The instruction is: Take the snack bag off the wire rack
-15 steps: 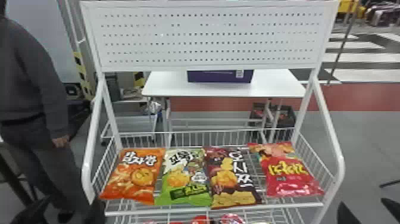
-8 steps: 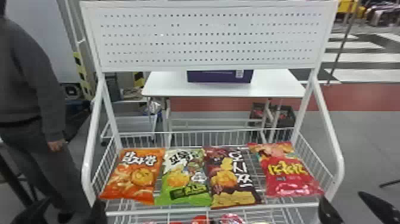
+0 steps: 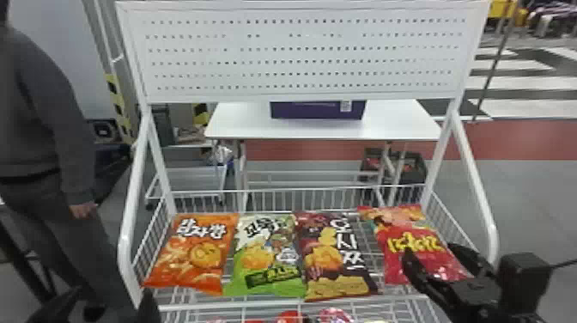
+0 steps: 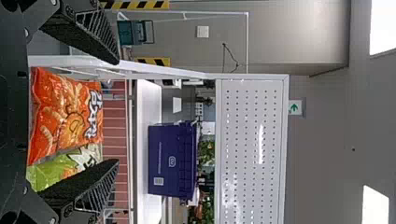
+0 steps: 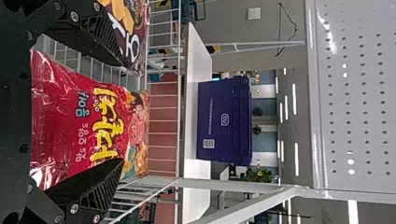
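Red snack bag [image 3: 397, 266]: lying flat by the right edge of the wire rack [image 3: 125, 249], still on it tbh
Right tool [image 3: 430, 250]: wide open at the red one, gripping nothing
Dark snack bag [image 3: 339, 262]: next one over
Green and orange bags: further along, orange [image 3: 193, 253] by the left edge
Left tool [image 3: 112, 292]: also open, near the front left corner

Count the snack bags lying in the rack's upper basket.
4, in a row from the robot's left: the orange bag, the green bag, the brown bag, then the red bag. I see no sign of any hidden beneath them.
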